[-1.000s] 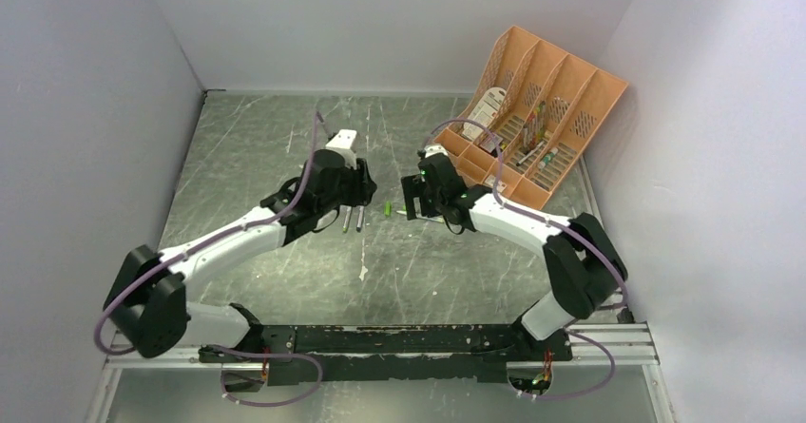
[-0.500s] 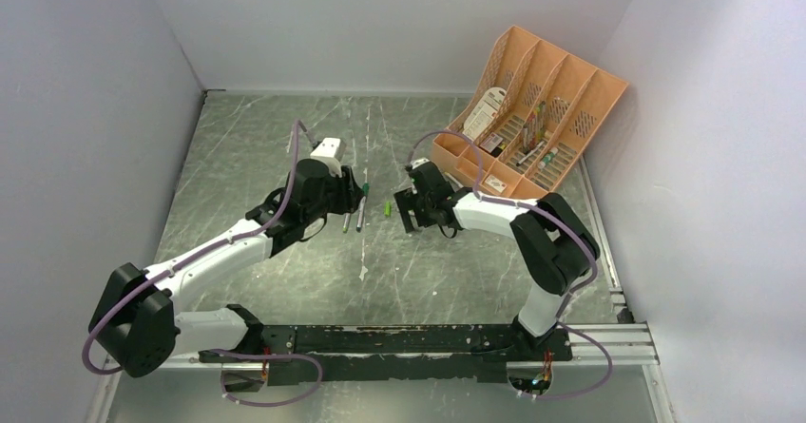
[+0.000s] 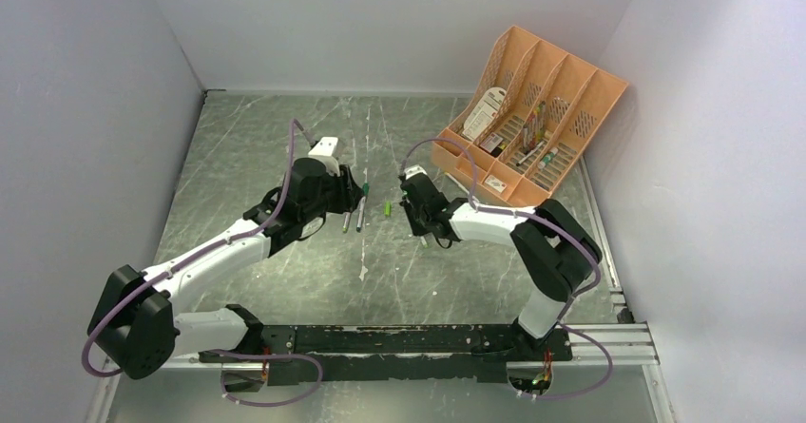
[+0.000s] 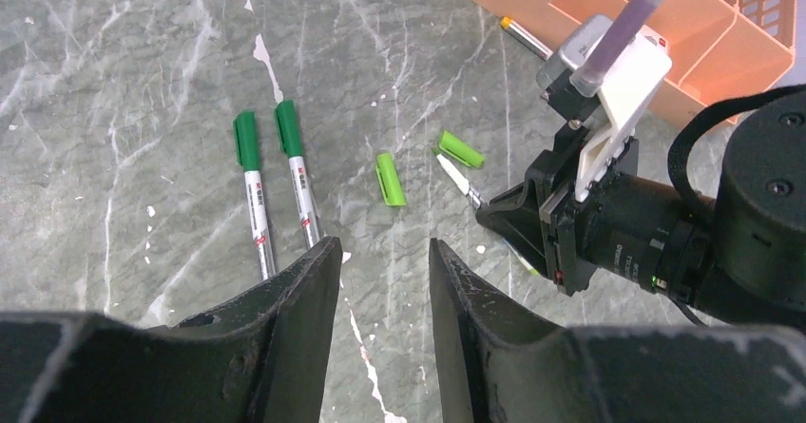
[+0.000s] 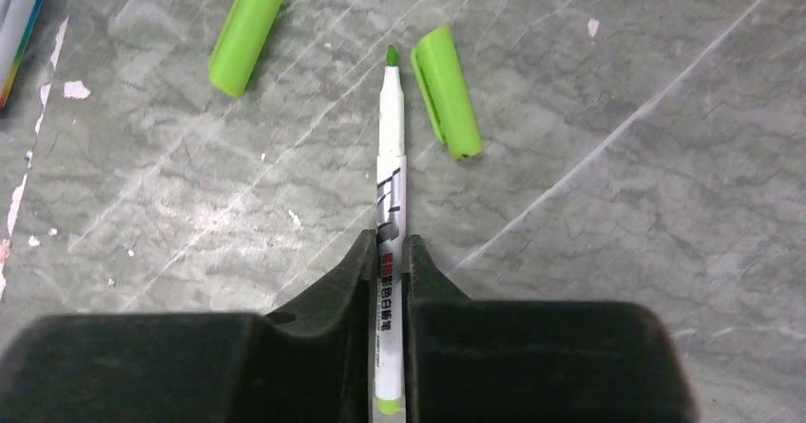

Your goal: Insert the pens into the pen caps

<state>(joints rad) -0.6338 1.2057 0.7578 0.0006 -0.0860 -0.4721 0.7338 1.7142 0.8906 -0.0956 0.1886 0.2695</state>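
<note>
Marker pens and loose caps on a grey marbled table.
The left gripper hovers with fingers parted and nothing between them. Two dark-green-capped pens lie side by side, well left of the uncapped pen. Two loose lime caps lie by that pen's tip, one on each side. The right gripper is clamped on its barrel.

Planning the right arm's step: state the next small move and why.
Probably lift the thin white green-tipped marker pen slightly off the grey marbled table. The right end effector is shut on its barrel, it seems to lie flat, and the short bright green plastic cap lies beside its tip, not in line, so pushing forward would likely miss it.
</note>
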